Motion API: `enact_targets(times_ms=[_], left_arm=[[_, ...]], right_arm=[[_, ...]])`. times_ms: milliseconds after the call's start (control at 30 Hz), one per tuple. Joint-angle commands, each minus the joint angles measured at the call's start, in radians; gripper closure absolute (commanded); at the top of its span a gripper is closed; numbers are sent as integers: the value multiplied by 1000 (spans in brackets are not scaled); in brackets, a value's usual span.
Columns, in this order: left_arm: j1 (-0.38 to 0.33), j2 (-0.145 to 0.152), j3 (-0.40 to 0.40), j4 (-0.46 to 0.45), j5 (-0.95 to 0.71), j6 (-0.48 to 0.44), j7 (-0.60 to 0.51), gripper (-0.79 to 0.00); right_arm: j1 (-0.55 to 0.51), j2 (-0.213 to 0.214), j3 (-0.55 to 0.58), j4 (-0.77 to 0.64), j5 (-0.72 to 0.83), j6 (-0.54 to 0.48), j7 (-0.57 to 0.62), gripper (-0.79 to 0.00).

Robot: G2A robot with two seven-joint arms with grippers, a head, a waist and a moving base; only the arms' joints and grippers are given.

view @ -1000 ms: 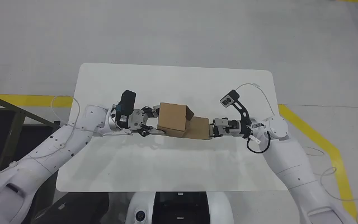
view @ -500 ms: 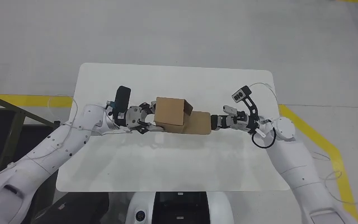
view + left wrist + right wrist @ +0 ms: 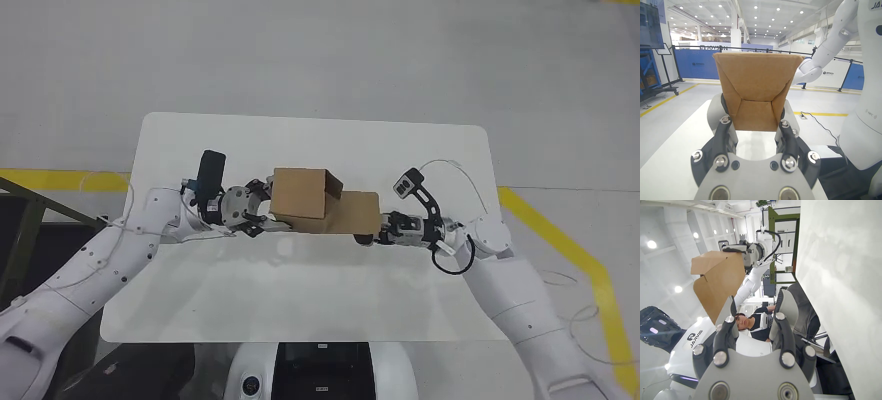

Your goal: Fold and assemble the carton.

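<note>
Desk: Carton [image 3: 300, 195] status?
Field: Held above the table [image 3: 300, 300], with the left gripper [image 3: 266, 211] clamped on its end. The right gripper [image 3: 366, 237] has partly closed in the last second and dropped beside the side flap's corner, jaws apart. The flap stands unfolded, so a fresh grip or push looks likely next

We see the carton [image 3: 755, 79] as plain brown cardboard, matt, slightly fibrous, w/ creased fold lines. Left hand [image 3: 754, 111] at the carton: dull grey metal base plate, shiny screw heads, black plastic links, smooth light-grey finger shells w/ black rubbery pads. Right hand [image 3: 757, 302] by the carton's flap: same build. Table [image 3: 300, 290] under the carton: smooth white top, slight sheen.
</note>
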Motion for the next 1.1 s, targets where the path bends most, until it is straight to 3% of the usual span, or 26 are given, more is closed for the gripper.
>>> enact_targets(times_ms=[0, 333, 633, 1067], left_arm=[[-3, -5, 10, 11, 23, 0, 0, -360], [-21, -26, 46, 58, 96, 0, 0, -369], [-30, -41, 47, 92, 143, 0, 0, -366], [-26, -46, 40, 105, 142, 0, 0, -366]], right_arm=[[-1, -1, 3, -11, 6, -15, -3, -486], [-15, 6, 19, -78, -36, -4, -16, -474], [-39, 13, 38, -138, -108, 2, -88, -523], [-84, 24, 96, -164, -26, -19, -54, -557]])
